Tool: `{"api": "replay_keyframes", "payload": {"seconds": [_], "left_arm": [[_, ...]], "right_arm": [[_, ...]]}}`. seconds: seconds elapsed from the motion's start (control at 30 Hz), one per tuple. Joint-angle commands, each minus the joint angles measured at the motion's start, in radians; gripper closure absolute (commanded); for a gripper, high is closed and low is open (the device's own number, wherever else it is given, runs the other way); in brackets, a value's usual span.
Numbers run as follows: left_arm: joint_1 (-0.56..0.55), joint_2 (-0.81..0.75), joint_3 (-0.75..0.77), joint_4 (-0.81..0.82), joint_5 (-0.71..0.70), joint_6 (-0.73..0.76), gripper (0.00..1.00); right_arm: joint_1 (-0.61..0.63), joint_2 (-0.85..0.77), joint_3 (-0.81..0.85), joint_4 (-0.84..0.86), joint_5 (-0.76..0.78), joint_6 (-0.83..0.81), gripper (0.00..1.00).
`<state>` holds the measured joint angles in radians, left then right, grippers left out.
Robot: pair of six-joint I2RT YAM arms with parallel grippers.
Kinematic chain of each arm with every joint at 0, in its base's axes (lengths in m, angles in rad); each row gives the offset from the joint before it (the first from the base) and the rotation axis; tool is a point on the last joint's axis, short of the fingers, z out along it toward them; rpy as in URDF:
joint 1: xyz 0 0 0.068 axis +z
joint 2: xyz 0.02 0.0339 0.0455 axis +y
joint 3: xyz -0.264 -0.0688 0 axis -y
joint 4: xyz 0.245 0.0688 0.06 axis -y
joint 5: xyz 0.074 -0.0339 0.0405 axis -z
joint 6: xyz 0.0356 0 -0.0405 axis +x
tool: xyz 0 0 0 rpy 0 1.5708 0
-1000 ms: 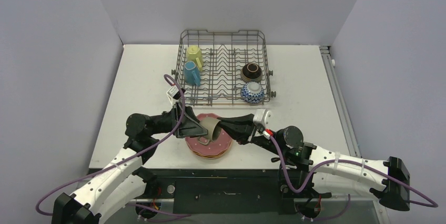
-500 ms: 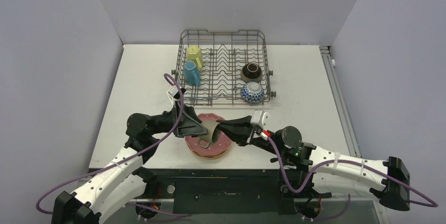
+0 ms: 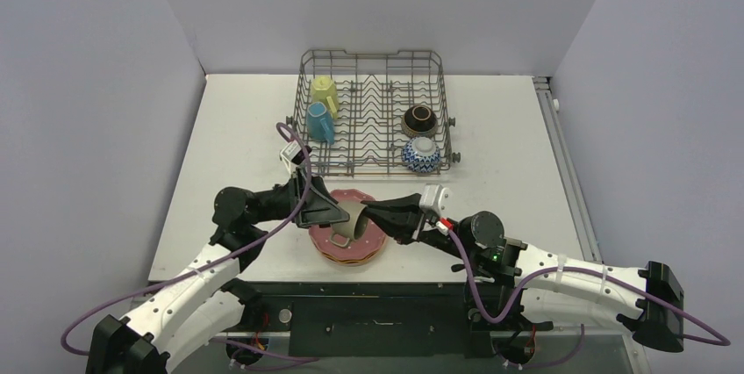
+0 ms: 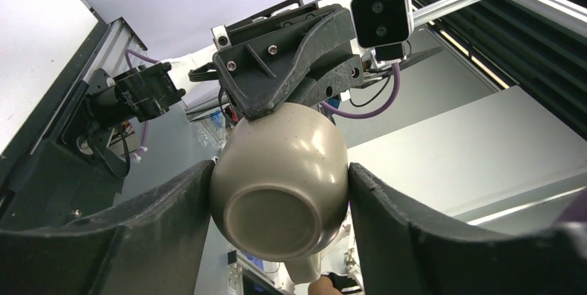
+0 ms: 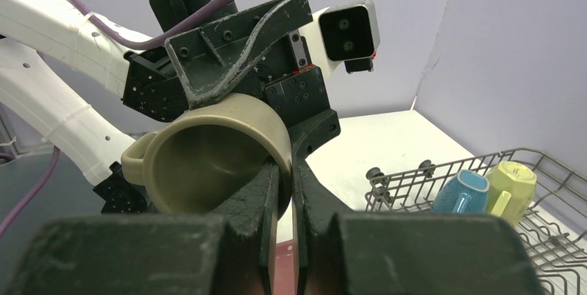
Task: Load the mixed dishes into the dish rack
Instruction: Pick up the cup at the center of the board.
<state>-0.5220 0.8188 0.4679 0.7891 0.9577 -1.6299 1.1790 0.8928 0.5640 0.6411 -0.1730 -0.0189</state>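
Above the plate stack (image 3: pixel 375 242), the right hand (image 5: pixel 280 188) is pinching the rim of the grey-olive mug (image 4: pixel 280 170); the left hand (image 3: pixel 331 215) is flanking its body, grip unclear.

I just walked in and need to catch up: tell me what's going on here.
The right claw pinches the rim of a grey-olive mug, held over the stack of plates. The left claw brackets the mug's body, close against it; whether it grips is unclear. It looks like a handover. The dish rack holds a yellow mug, a blue mug, a dark brown bowl and a blue-white bowl.
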Motion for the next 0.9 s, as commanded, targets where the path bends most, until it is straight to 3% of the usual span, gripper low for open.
{"api": "replay_keyframes", "payload": {"seconds": [0.0,0.3,0.4,0.67,0.87], "left_arm": [[-0.004,0.002,0.026,0.083,-0.015,0.001,0.46],[-0.006,0.021,0.038,0.108,-0.009,-0.006,0.99],[-0.006,0.021,0.041,0.097,-0.013,0.01,1.0],[-0.001,0.013,0.078,-0.054,-0.038,0.117,1.0],[0.029,0.011,0.132,-0.25,-0.061,0.253,1.0]], "right_arm": [[0.004,0.0,-0.016,0.05,-0.013,-0.01,1.0],[-0.002,-0.02,-0.026,0.036,0.035,0.005,1.0],[-0.003,-0.041,-0.024,0.005,0.051,0.015,0.95],[-0.003,-0.123,-0.026,-0.079,0.077,0.019,0.68],[-0.002,-0.21,-0.046,-0.158,0.125,0.019,0.62]]}}
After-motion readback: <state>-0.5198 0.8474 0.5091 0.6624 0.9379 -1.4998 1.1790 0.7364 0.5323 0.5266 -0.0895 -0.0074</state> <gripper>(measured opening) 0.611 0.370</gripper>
